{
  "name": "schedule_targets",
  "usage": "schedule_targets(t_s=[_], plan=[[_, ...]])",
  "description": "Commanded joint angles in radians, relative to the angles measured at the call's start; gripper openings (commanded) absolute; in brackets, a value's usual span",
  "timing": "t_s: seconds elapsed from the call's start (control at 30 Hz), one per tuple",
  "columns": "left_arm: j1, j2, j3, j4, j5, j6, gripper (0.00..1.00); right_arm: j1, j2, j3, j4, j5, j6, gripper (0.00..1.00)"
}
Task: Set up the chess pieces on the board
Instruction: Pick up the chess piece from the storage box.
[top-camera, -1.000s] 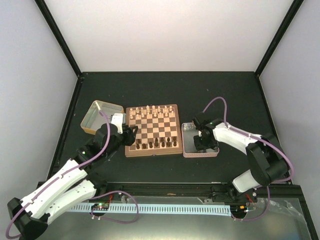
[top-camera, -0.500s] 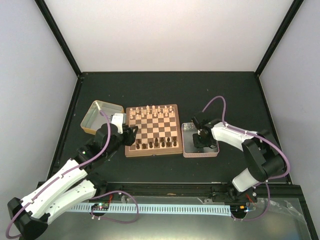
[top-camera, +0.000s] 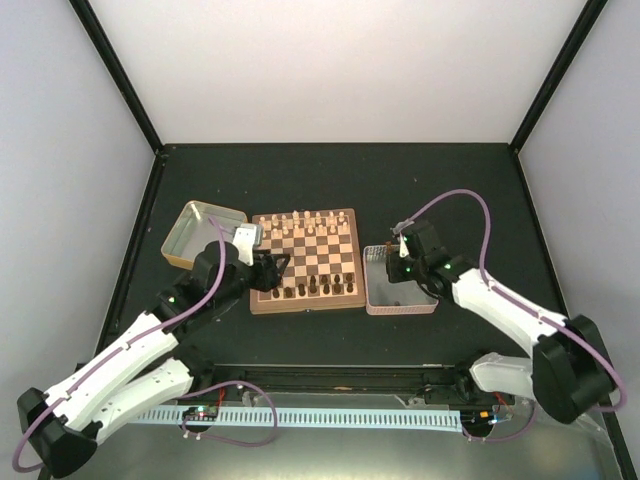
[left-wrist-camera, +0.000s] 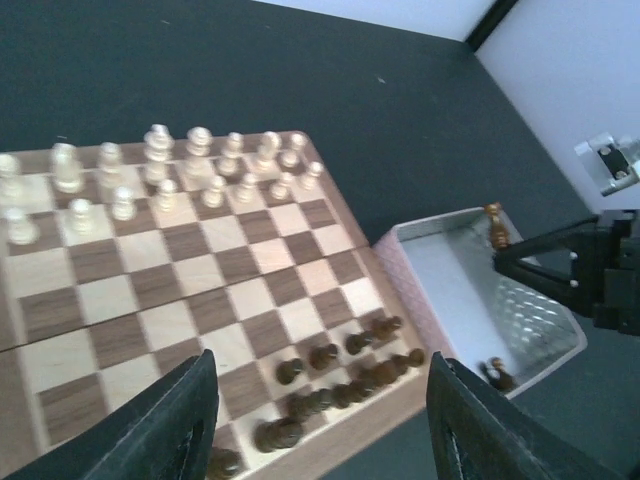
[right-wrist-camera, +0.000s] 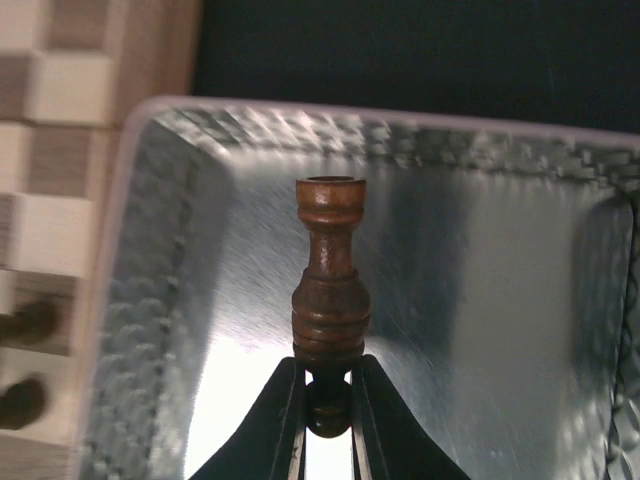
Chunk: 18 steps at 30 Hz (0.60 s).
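The board lies just left of the right gripper and beneath the left gripper, whose fingers hang spread and empty over the near ranks, where most dark chess pieces already stand. The silver tin sits directly under the right gripper. Its jaws pinch the ball-tipped head of a dark piece, base pointing away from them, likely so it can be set down base-first on the board. A last dark piece lies in the tin below, uncollected.
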Motion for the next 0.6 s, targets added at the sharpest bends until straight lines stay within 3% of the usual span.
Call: schedule_targets(t_s=[0.0,0.23,0.57], plan=[[0.0,0.039,0.077,0.08,0.164,-0.013,0.61,-0.005,-0.113,-0.062,0.178,-0.216,-0.067,0.07],[0.005,0.111,0.134,0.198,0.357,-0.097,0.71,-0.002,-0.239,-0.112,0.366,-0.565,-0.085,0.09],[0.012,0.313,0.214,0.344,0.664,-0.193,0.79,0.07,-0.21,-0.01,0.354,-0.774,-0.15,0.09]])
